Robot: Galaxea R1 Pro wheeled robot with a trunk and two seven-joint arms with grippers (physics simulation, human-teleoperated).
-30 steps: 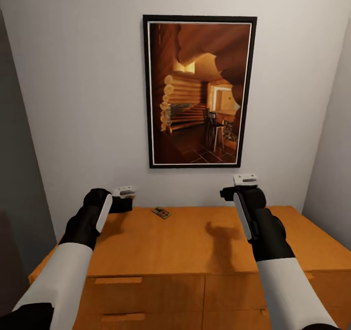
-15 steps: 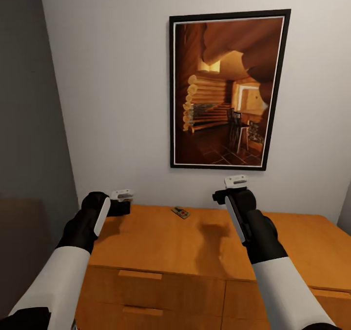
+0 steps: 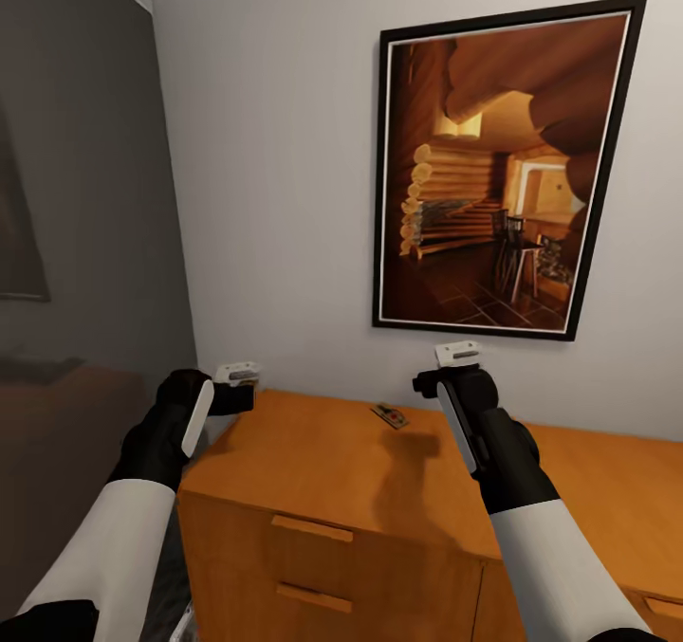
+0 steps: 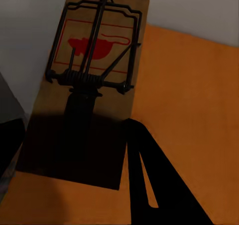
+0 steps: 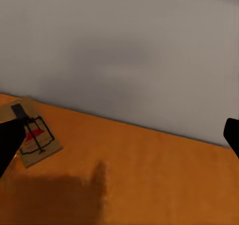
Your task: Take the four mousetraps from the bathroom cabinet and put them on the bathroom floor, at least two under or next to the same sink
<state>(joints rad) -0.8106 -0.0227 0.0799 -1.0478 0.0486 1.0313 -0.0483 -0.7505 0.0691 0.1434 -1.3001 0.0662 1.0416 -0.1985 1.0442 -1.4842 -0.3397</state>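
- Orange-brown wooden cabinet stands against a pale wall; its right end is cut off.
- One mousetrap lies far on top.
- Left gripper: jaws clamped on another mousetrap, its near end in shadow.
- Right gripper: jaws apart, empty.
- Framed cabin picture hangs above.

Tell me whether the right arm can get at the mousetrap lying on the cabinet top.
Probably yes: the mousetrap lies in the open on the cabinet, just beside the right end effector, which appears open, with nothing between them.
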